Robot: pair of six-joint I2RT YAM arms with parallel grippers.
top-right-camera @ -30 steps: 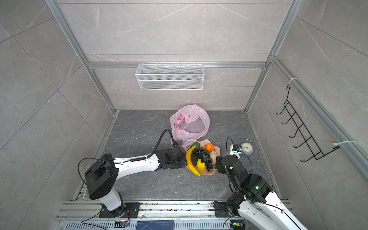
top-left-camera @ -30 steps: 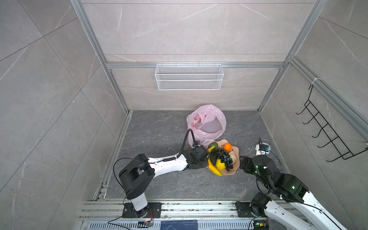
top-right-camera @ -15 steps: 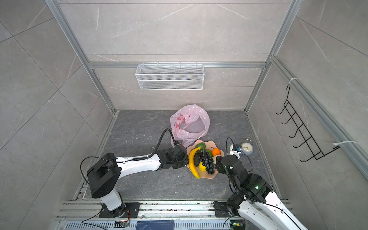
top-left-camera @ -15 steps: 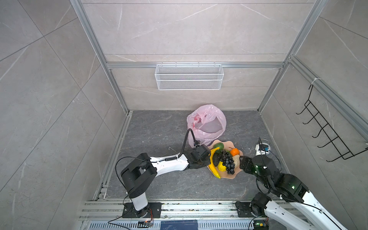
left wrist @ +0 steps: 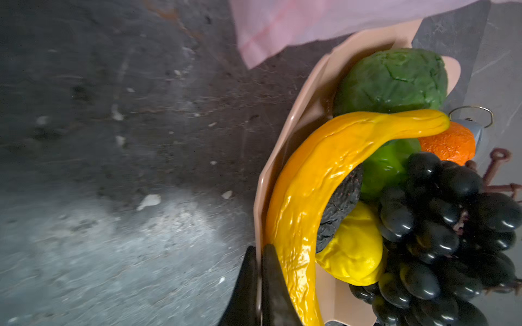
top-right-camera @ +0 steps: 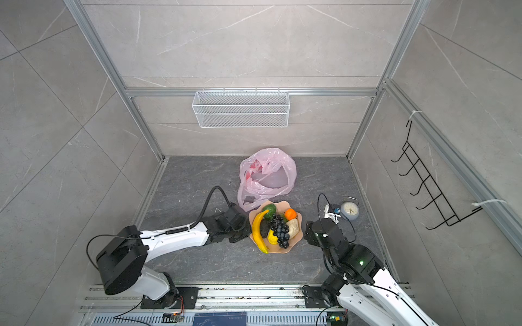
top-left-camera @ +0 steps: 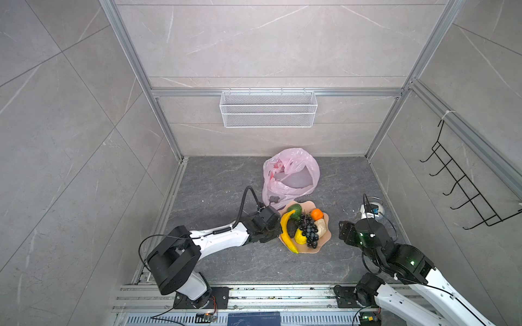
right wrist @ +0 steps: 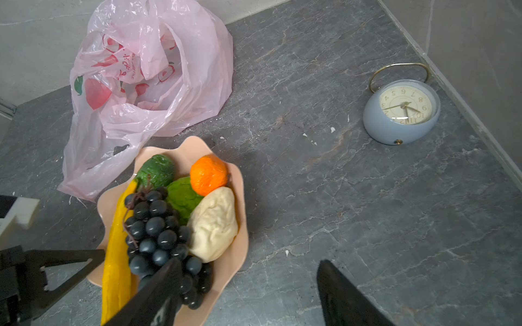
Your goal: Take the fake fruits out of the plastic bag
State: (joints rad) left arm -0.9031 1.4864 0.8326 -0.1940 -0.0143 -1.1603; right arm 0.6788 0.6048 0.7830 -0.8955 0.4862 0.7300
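- The fruits [top-left-camera: 306, 230] lie heaped on a peach plate [right wrist: 231, 268], out of the bag [top-left-camera: 291, 175] and near the middle of the table [top-left-camera: 226, 180].
- The banana [left wrist: 310, 192] curves along the plate's left rim, and its near tip pokes out over the edge.
- The grapes [right wrist: 155, 231] lie over the middle of the heap. The orange [right wrist: 207, 175] and a green piece sit toward the far rim, and a beige piece sits on the right.
- The bag stands slumped and open-mouthed just behind the plate. Its near flap meets the plate's far rim and its back comes close to the rear wall.
- The left gripper [left wrist: 258, 254] lies low at the plate's left edge, right beside the banana. Its fingers are pressed together with the thin rim pinched between them.
- The right gripper [right wrist: 250, 262] hangs at the plate's right side with its jaws wide apart and nothing in them. In the right wrist view one finger crosses in front of the grapes and the other stands over bare table. I can't tell whether the first one touches them.
- A clock [top-right-camera: 349, 210] sits well to the right, near the side wall, with a bare strip of table between it and the plate.
- There is open table to the left of the bag and in front of the plate, up to the front rail.
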